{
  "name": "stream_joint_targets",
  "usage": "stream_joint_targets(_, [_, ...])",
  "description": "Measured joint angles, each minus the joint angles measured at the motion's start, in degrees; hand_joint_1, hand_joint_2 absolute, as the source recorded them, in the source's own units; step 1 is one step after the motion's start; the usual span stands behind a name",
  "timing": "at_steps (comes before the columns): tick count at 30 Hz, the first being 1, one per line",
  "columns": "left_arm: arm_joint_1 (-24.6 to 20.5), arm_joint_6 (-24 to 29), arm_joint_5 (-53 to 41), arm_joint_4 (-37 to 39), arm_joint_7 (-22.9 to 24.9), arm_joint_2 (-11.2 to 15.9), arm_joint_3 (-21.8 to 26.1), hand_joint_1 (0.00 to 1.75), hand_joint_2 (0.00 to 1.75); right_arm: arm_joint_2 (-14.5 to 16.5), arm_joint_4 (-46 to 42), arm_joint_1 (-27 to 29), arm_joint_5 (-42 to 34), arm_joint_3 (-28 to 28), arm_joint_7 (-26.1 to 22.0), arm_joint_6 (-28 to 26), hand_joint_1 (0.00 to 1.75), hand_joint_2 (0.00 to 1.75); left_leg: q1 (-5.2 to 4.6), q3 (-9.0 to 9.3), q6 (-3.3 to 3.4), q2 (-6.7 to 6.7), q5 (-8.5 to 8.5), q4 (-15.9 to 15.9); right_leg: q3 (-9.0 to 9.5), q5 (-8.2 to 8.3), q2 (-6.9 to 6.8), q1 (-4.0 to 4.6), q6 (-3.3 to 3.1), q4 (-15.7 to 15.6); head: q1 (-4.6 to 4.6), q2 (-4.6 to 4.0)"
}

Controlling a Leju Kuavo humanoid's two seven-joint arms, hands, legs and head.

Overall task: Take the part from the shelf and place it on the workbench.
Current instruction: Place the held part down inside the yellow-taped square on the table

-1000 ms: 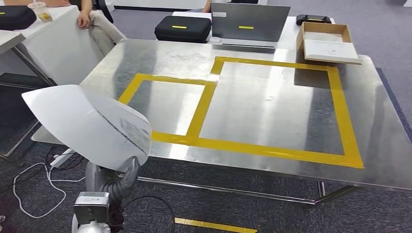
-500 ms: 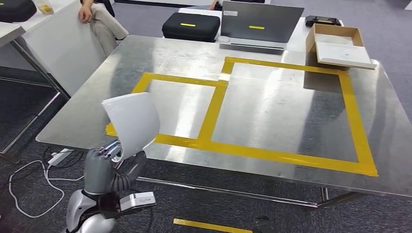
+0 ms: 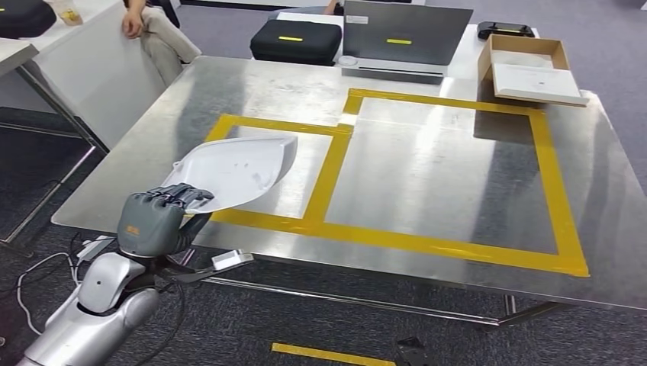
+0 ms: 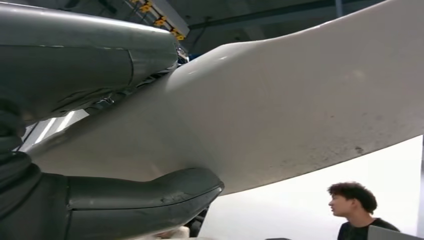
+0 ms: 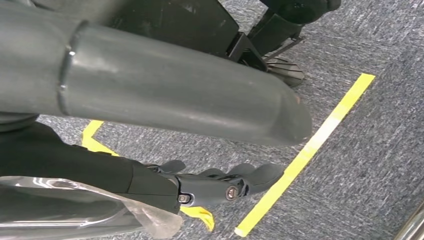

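The part (image 3: pixel 240 169) is a white curved plastic shell. My left hand (image 3: pixel 156 221) grips its near end at the front left edge of the steel workbench (image 3: pixel 427 175). The shell lies nearly flat, reaching out over the smaller yellow-taped square (image 3: pixel 263 126); I cannot tell whether it touches the surface. In the left wrist view the shell (image 4: pixel 300 110) sits clamped between the thumb and fingers of my left hand (image 4: pixel 145 200). My right hand (image 5: pixel 165 100) hangs low over grey carpet, fingers loose, holding nothing.
A larger taped square (image 3: pixel 450 168) covers the bench's right side. At the far edge stand a black case (image 3: pixel 294 40), a grey laptop (image 3: pixel 404 34) and a cardboard box (image 3: pixel 534 69). A person (image 3: pixel 149 30) sits at the far left by a white table (image 3: pixel 76 69). Cables (image 3: pixel 38 282) trail on the floor.
The shell stood upright in my left hand near the bench's front edge; now it is tipped down flat and pushed forward over the smaller taped square. The view also shifted slightly.
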Motion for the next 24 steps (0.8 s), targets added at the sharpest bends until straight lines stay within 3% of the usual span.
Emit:
stream_joint_targets(6, [-1.44, -1.84, -1.18, 0.95, 0.6, 0.74, -0.28, 1.75, 1.75, 0.02, 0.0, -0.09, 0.3, -0.01, 0.22, 0.33, 0.0, 0.0, 0.02, 0.01, -0.01, -0.01, 0.0, -0.16, -0.42, -0.06, -0.04, 0.01, -0.05, 0.0, 0.0, 0.0])
stream_joint_targets(11, [-8.83, -8.83, -4.54, 5.75, 1.94, 1.15, -3.52, 1.75, 1.75, 0.21, -0.03, -0.79, 1.45, 0.02, 1.12, 1.17, 0.0, 0.0, 0.05, 0.04, -0.11, -0.02, 0.06, -0.24, -0.76, -0.1, -0.07, 0.02, -0.14, 0.0, 0.01, 0.0])
stream_joint_targets(18, [-20.69, -25.69, 0.99, 17.0, -3.75, -0.17, -11.81, 1.75, 1.75, 0.37, -0.28, -2.24, 3.02, 0.0, 2.11, 2.56, 0.0, 0.0, 0.03, 0.03, -0.2, 0.0, 0.2, -0.22, -0.14, 0.12, 0.07, 0.01, -0.09, 0.03, 0.01, 0.0])
stream_joint_targets(24, [-27.83, -30.22, 0.96, 23.42, -4.91, -2.7, -22.05, 1.75, 1.75, 0.54, -0.45, -2.77, 4.44, 0.02, 2.87, 4.07, 0.0, 0.0, 0.01, 0.01, -0.2, 0.0, 0.19, -0.22, -0.17, 0.12, 0.03, 0.0, -0.08, 0.02, 0.01, 0.01])
